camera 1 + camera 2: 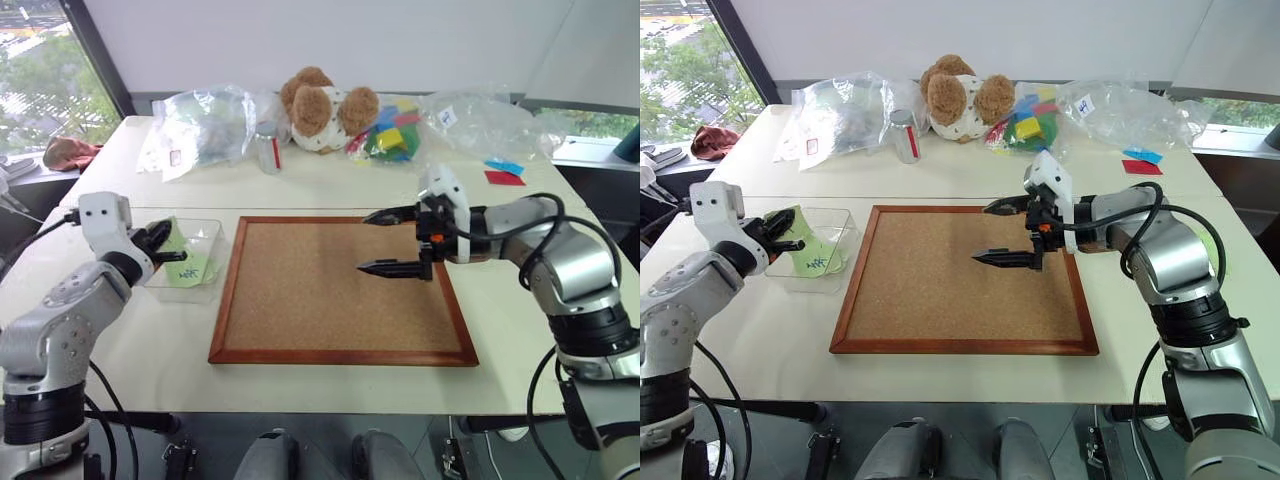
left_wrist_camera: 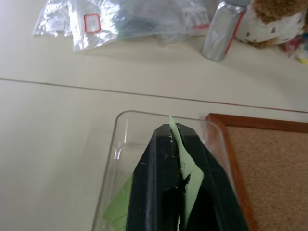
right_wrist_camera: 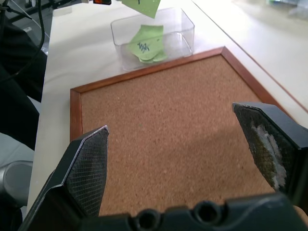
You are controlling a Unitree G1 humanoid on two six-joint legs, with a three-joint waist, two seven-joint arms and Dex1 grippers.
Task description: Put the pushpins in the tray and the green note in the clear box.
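Light: bright, even daylight from the windows (image 1: 45,75) at the left.
Shadows: soft, faint.
Blur: left wrist view's near fingers (image 2: 159,192) soft.

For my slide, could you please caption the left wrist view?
Left gripper pinching the green note over the clear box, beside the corkboard.

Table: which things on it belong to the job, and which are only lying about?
Job: green note pinched in the left gripper; second green note lying in the clear box.
Lying about: corkboard, teddy bear, can, plastic bags, red slip, blue slip.
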